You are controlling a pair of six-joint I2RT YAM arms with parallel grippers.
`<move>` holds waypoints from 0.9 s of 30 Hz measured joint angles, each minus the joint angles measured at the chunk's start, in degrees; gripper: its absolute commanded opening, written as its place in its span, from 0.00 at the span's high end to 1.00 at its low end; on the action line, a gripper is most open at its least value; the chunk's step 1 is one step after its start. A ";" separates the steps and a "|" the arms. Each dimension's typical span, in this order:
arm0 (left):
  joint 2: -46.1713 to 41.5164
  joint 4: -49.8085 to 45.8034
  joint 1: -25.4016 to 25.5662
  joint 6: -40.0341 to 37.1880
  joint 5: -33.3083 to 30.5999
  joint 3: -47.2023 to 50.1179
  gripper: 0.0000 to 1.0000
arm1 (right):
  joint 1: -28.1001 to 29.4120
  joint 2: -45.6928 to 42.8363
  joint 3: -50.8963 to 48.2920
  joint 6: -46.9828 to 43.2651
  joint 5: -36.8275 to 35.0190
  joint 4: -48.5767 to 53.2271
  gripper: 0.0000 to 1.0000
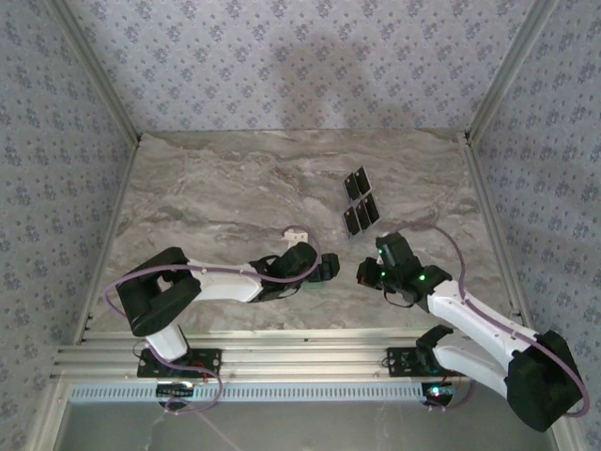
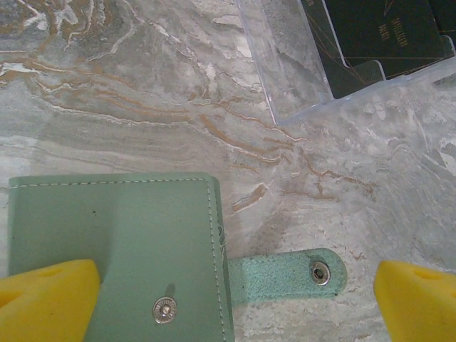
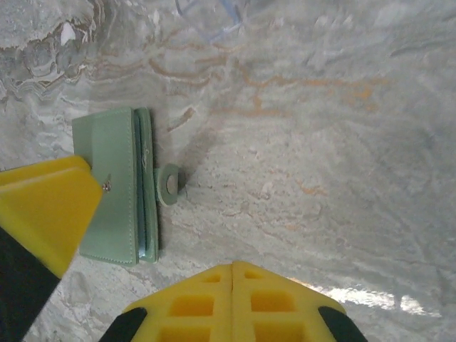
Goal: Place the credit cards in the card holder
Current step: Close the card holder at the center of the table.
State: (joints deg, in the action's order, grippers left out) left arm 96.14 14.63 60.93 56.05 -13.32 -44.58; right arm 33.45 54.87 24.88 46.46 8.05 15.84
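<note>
The card holder (image 2: pixel 114 242) lies closed and flat on the marble worktop (image 1: pixel 207 188), a little in from the middle of its near edge, beneath the left hand. Its pale green cover faces up with stitching along the edges. One metal snap (image 2: pixel 164 309) sits on the cover, and the snap tab (image 2: pixel 288 274) sticks out unfastened from its side, lying on the stone. The left hand (image 2: pixel 235 298) is spread wide and released, grasping nothing. One yellow fingertip (image 2: pixel 43 299) overlaps the cover's edge, though whether it presses on it I cannot tell, and the other fingertip (image 2: pixel 417 299) hangs beyond the tab, apart from it. The right hand (image 3: pixel 233 285) is clenched, with its two yellow pads pressed flat together and nothing between them. It points toward the card holder's tab side from a short way off, without touching it. The credit cards (image 1: pixel 360 202), black and glossy, lie right of the worktop's centre, farther from the near edge than the card holder. In the left wrist view they overlap one another inside a clear plastic tray (image 2: pixel 285 78), whose near corner is close to the card holder but apart from it.
</note>
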 measured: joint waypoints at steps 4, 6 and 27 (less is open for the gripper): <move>0.00 -1.77 0.00 0.26 0.00 -0.92 0.01 | 3.34 0.31 -1.70 1.75 0.31 -4.57 1.00; 0.00 -2.47 0.00 0.66 0.00 -1.25 0.00 | 5.73 0.74 -2.36 2.45 -0.04 -7.48 1.00; -1.81 -10.16 -4.35 0.50 2.84 -9.53 0.00 | 15.06 7.28 -3.45 3.67 -6.43 -21.38 1.00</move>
State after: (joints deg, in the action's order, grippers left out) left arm 94.32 4.47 56.58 56.55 -10.48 -54.11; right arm 48.51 62.15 21.43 50.13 1.63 -5.54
